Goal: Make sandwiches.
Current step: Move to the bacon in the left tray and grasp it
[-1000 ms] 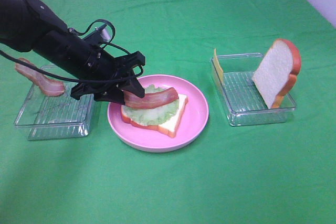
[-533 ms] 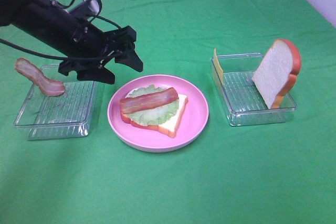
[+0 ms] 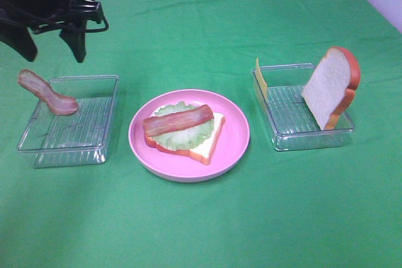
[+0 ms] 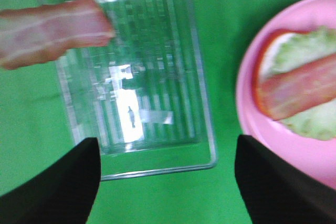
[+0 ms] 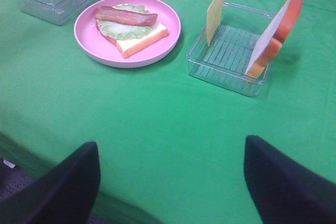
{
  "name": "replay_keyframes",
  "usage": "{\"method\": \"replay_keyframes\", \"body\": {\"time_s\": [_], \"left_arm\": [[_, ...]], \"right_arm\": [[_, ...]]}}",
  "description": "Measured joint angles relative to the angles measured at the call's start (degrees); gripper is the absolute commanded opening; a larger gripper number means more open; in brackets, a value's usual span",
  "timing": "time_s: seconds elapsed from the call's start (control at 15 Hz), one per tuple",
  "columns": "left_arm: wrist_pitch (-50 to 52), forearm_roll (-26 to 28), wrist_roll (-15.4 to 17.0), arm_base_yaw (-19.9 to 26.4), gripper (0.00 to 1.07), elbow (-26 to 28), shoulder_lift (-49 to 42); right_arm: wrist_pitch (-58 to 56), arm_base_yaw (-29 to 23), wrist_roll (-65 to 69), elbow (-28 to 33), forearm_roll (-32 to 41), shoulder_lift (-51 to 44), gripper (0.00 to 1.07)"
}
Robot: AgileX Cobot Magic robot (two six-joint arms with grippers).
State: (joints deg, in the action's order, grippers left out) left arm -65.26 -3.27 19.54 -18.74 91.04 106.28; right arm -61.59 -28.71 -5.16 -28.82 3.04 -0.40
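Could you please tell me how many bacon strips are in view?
2. One bacon strip lies on the lettuce on the plate; the other strip leans on the left tray rim. None appears hidden.

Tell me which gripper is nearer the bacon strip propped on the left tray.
Left. The left gripper hovers open above the tray holding the bacon strip; the right gripper is far off, beyond the pink plate from it.

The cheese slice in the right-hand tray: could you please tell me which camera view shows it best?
The right wrist view: the cheese slice stands on edge in its tray, and much of its yellow face shows there. The exterior high view catches it nearly edge-on, as a thin sliver. The left wrist view does not include it.
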Motion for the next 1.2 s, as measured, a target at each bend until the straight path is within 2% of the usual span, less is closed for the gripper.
{"method": "replay_keyframes", "body": {"time_s": [0.07, 0.13, 0.2, 0.27, 0.47, 0.67, 1.0, 1.2], "left_arm": [[-2.86, -3.78, 1.32, 0.57, 0.69, 2.06, -0.06], [-3.61, -4.76, 1.89, 1.66, 0.69, 2.92, -0.06], [-3.72, -5.33, 2.01, 3.21, 0.69, 3.21, -0.11], [-3.78, -5.73, 2.06, 7.10, 0.69, 3.32, 0.17], [-3.27, -5.96, 1.83, 10.71, 0.68, 3.32, 2.35], [-1.55, -6.13, 0.46, 11.23, 0.64, 3.32, 5.73], [3.38, -5.90, 0.17, 11.23, 0.64, 3.32, 11.40], [5.50, -5.79, 0.17, 11.23, 0.55, 3.32, 12.95]], "right_arm": [[0.00, 0.00, 0.00, 0.00, 0.00, 0.00, 0.73], [0.00, 0.00, 0.00, 0.00, 0.00, 0.00, 0.73], [0.00, 0.00, 0.00, 0.00, 0.00, 0.00, 0.73], [0.00, 0.00, 0.00, 0.00, 0.00, 0.00, 0.73], [0.00, 0.00, 0.00, 0.00, 0.00, 0.00, 0.73], [0.00, 0.00, 0.00, 0.00, 0.00, 0.00, 0.73], [0.00, 0.00, 0.00, 0.00, 0.00, 0.00, 0.73], [0.00, 0.00, 0.00, 0.00, 0.00, 0.00, 0.73]]}}
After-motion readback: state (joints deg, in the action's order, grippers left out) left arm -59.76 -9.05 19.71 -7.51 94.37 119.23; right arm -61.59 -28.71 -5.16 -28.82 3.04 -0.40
